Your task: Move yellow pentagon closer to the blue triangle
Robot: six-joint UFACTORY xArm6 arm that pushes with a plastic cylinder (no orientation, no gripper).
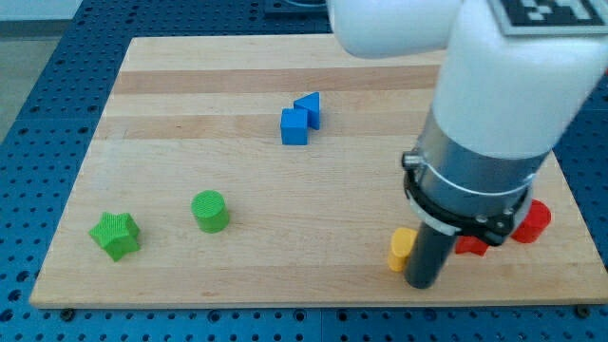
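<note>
Our yellow pentagon (pixel 402 249) sits near the desk's (pixel 190 85) bottom edge, right of centre, touching my tip (pixel 422 283), which stands just beside it at about 4 o'clock. We have no fingers here, only a rod, so nothing opens or closes on the block.

The blue triangle (pixel 310 107) lies well apart at roughly 11 o'clock, touching a blue cube (pixel 294 126).

The pentagon looks small, rigid and light (likely plastic), so it should slide readily on smooth wood but may spin off a glancing push. We would press its lower-right face, in line with the triangle.

Two red blocks (pixel 532 221) peek out behind the arm; their shapes we cannot tell.
</note>
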